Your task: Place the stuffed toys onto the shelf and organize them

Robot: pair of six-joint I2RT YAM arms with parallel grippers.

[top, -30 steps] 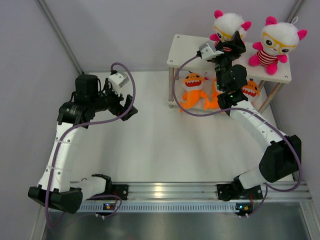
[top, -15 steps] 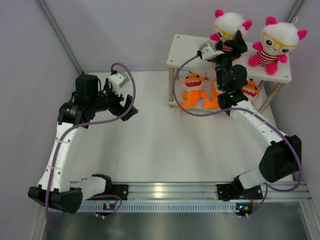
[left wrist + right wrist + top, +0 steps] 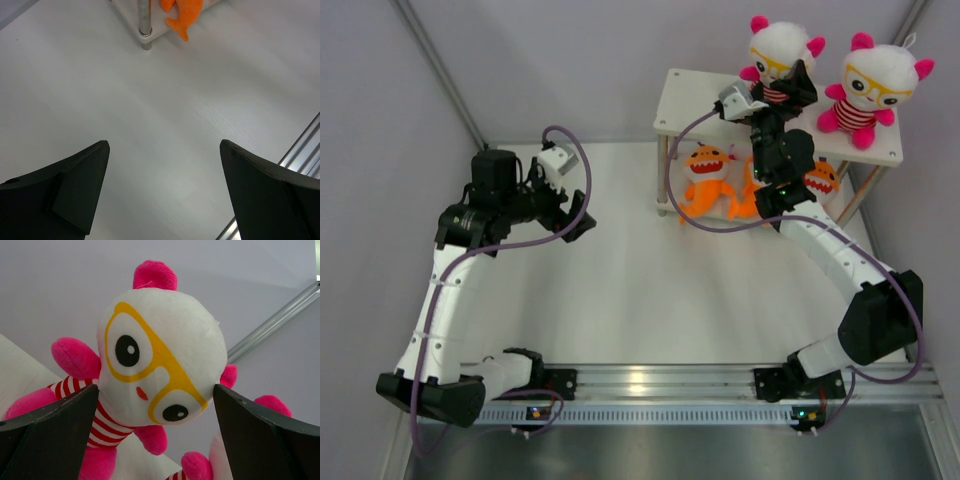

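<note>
The shelf stands at the far right. Two white-headed dolls sit on its top board, one on the left and one on the right. Orange sharks sit on the lower board, partly hidden by the right arm. My right gripper is open at the left doll's body. In the right wrist view the jaws stand wide on either side of that doll. My left gripper is open and empty over the bare table, as the left wrist view shows.
Grey walls close in on the left, back and right. A shelf leg and a shark's tail show at the top of the left wrist view. The second doll sits close beside the first. An aluminium rail runs along the near edge.
My right gripper has opened wider over the shelf top at the left doll. The left arm has not moved.
</note>
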